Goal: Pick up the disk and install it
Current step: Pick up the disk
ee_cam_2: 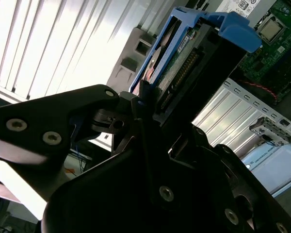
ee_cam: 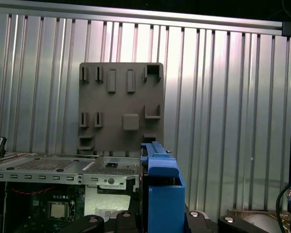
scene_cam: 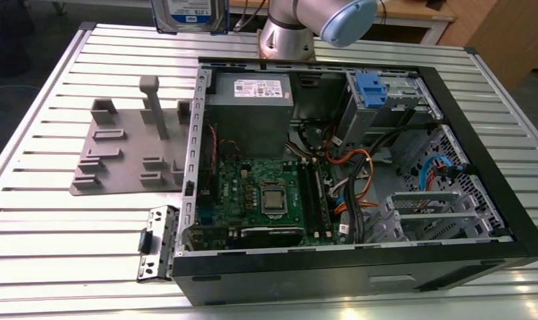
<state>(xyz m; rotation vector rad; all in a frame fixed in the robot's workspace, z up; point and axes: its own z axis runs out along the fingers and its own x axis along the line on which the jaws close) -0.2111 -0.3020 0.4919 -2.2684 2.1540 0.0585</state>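
My end effector (ee_cam_2: 153, 104) is clamped on one end of the disk (ee_cam_2: 184, 53), its black fingers (ee_cam_2: 99, 104) pinching the blue-framed drive so that it hangs down from my grip. In the exterior view the disk (scene_cam: 191, 15) hangs in the air over the far edge of the table (scene_cam: 37, 220), just to the exterior view's left of my arm (scene_cam: 340, 20).

The table is ribbed bright metal, slat after slat (it glares under the light). On it lies an open computer case (scene_cam: 491, 180) with its green board showing, and beside it, toward the exterior view's left, a flat grey plate (scene_cam: 127, 153) with raised blocks. A small metal bracket (scene_cam: 157, 243) rests on the slats, close against the case's near corner.

Around the table there is dark floor (scene_cam: 11, 67) and a wooden cabinet (scene_cam: 500, 33).
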